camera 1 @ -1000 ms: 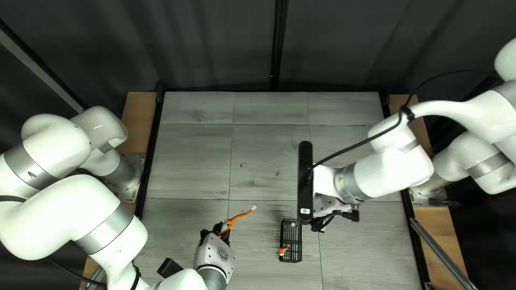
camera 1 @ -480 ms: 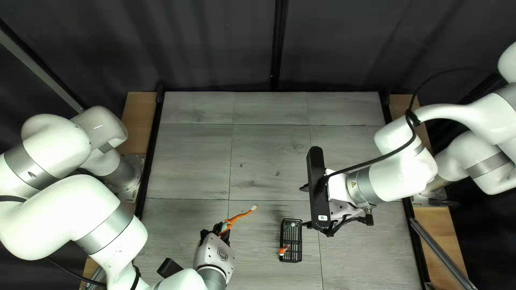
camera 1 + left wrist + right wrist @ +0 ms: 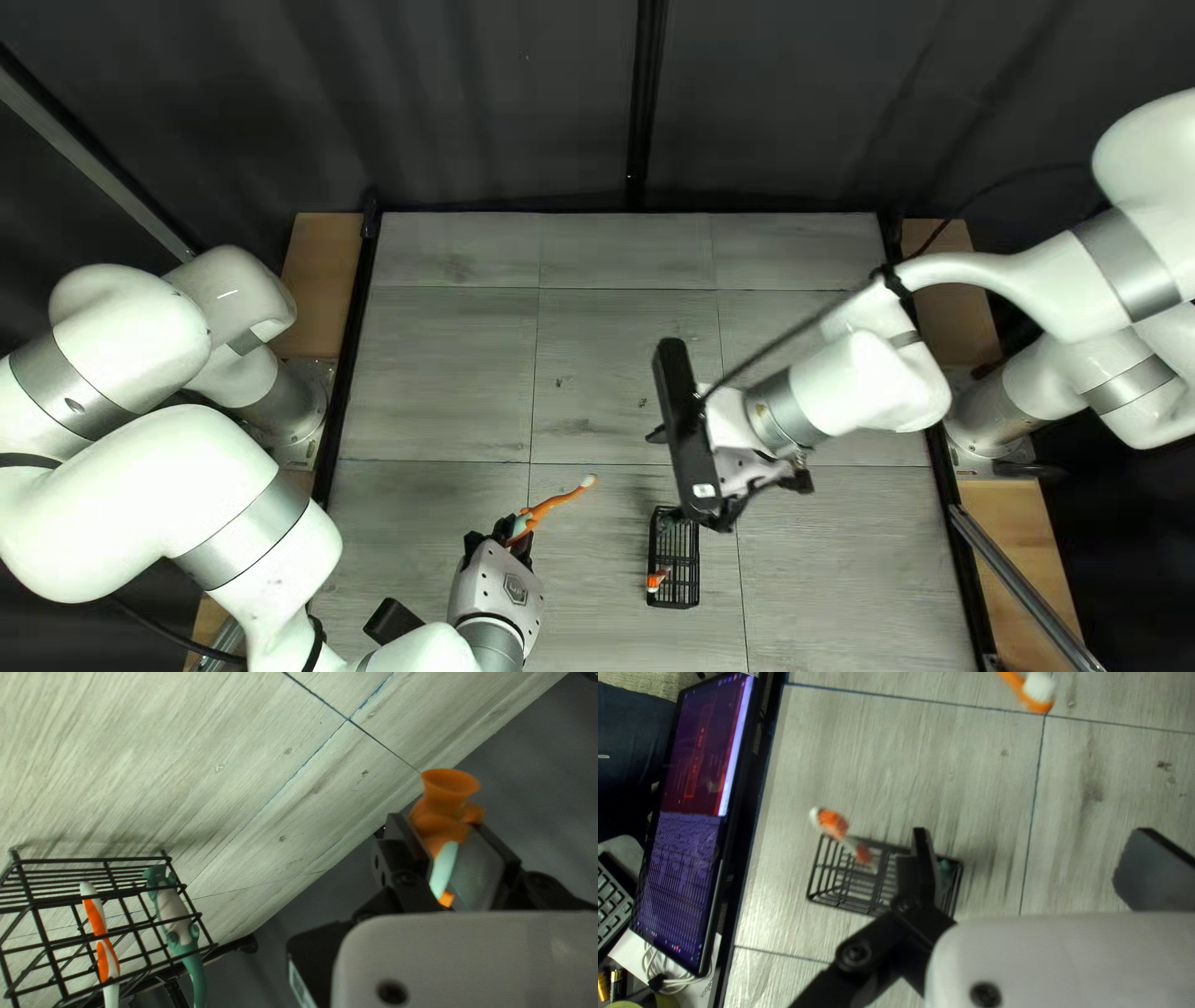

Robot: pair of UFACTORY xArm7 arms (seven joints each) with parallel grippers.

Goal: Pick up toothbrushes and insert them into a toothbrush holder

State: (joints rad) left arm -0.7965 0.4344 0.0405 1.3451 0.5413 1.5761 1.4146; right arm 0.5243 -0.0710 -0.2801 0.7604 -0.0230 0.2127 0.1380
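In the top left view my left gripper [image 3: 510, 532] is at the near edge, shut on an orange toothbrush [image 3: 555, 500] whose head points away. The left wrist view has that toothbrush [image 3: 443, 818] clamped in my left gripper [image 3: 445, 858]. A black wire holder [image 3: 697, 575] stands to its right, holding an orange-and-white toothbrush [image 3: 101, 936] and a green one [image 3: 191, 955]. Just beyond the holder, my right gripper [image 3: 751, 473] hangs with one fingertip showing from above. In the right wrist view my right gripper [image 3: 1033, 865] is open and empty, one finger overlapping the holder [image 3: 812, 886].
Beyond the table's near edge, the right wrist view has a monitor [image 3: 685, 821], a keyboard [image 3: 610, 899] and bundled white cables [image 3: 657, 961]. The held toothbrush's white head [image 3: 1038, 687] shows ahead of my right gripper.
My right arm first drew back to the right, then swung left, so its gripper now hangs nearer the holder's far end. The left arm and its toothbrush have stayed still.
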